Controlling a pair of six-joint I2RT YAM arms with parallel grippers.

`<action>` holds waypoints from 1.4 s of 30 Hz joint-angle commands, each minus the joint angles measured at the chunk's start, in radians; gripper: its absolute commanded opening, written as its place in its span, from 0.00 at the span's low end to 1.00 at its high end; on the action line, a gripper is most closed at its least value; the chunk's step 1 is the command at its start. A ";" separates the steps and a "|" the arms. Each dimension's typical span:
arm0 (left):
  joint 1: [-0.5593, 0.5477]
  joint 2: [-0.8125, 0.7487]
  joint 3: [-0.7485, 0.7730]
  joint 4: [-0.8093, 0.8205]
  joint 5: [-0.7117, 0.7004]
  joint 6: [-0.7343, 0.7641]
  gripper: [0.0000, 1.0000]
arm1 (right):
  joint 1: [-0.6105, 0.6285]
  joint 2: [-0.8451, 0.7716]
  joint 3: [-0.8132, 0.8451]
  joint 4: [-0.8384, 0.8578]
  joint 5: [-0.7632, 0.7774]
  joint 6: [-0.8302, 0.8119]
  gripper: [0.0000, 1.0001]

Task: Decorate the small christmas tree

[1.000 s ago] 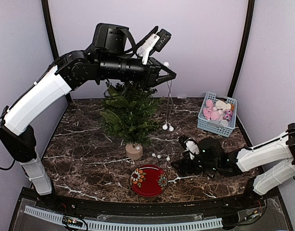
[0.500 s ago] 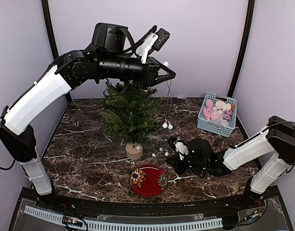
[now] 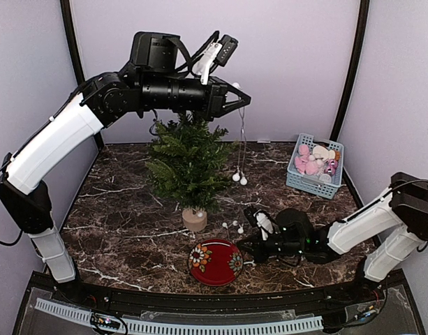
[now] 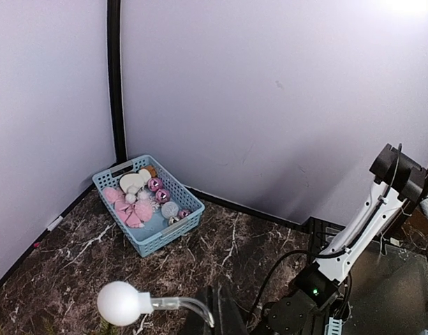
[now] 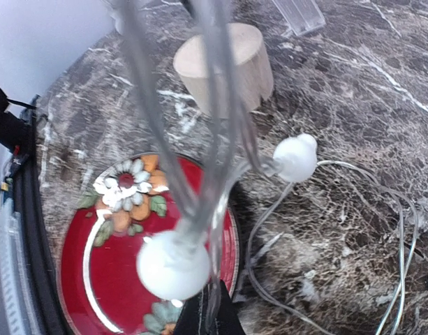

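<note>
Tree (image 3: 186, 164) stands upright, its tip at about 8 o'clock from my left pincer (image 3: 243, 102), just below it in the top view. That pincer is pinched on the bulb strand (image 3: 241, 139), which hangs straight down at 6 o'clock, beside the branches. My right pincer (image 3: 247, 246), low by the red plate (image 3: 215, 262), grips the strand's other end; my left is nearer the tip.
</note>
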 commanded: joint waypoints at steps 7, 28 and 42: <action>0.040 -0.084 -0.078 0.144 -0.063 -0.068 0.00 | 0.020 -0.309 -0.054 -0.147 -0.217 0.177 0.00; 0.043 -0.047 -0.056 0.364 0.308 -0.166 0.00 | 0.017 -0.241 -0.134 0.069 0.154 0.256 0.00; 0.044 -0.084 -0.185 0.490 0.055 -0.232 0.00 | 0.036 -0.257 -0.052 0.010 -0.252 0.269 0.00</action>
